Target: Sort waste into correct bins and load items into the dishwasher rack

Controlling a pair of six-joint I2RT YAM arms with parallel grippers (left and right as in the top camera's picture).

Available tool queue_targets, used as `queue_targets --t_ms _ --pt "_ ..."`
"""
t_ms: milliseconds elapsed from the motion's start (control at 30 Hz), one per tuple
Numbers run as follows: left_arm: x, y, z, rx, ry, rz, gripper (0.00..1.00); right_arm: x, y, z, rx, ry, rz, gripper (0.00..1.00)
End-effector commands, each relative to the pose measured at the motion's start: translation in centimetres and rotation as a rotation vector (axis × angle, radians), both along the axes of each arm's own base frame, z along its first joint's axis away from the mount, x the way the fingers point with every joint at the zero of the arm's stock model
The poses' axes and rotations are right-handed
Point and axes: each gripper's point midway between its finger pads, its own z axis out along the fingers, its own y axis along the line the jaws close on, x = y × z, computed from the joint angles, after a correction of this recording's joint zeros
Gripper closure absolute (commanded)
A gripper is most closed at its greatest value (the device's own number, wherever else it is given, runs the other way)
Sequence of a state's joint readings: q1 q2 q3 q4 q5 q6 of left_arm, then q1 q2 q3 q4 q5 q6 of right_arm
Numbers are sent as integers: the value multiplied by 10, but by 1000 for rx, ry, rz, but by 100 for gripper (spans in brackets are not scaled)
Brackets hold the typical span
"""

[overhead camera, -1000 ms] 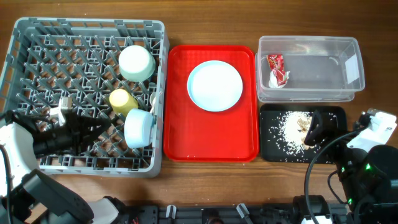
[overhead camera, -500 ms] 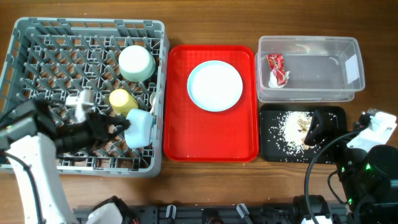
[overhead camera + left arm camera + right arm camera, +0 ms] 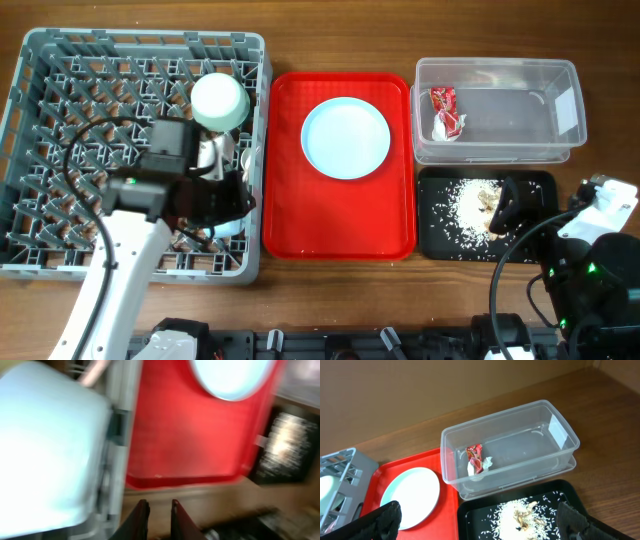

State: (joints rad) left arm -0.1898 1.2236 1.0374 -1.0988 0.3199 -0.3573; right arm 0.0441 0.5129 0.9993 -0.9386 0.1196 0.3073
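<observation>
The clear tub point(image 3: 520, 125) is holding red-and-white wrappers point(image 3: 446, 112), the black tray point(image 3: 535, 243) rice scraps point(image 3: 468, 205), the red tray point(image 3: 340, 222) the light blue plate point(image 3: 346, 138). The mint-green bowl point(image 3: 220, 100) and pale blue cup point(image 3: 45, 445) are sitting in the dishwasher rack point(image 3: 60, 90). The left gripper point(image 3: 160, 520) is hovering barely parted, empty; the right gripper point(image 3: 480, 525) is gaping wide, empty
</observation>
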Motion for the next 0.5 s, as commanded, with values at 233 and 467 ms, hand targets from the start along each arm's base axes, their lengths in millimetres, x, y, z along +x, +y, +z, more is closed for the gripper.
queue_targets --t_ms 233,467 --pt "11 80 -12 396 2 241 78 0 1 4 -10 -9 12 0" --pt "9 111 1 400 33 357 78 0 1 4 -11 -9 12 0"
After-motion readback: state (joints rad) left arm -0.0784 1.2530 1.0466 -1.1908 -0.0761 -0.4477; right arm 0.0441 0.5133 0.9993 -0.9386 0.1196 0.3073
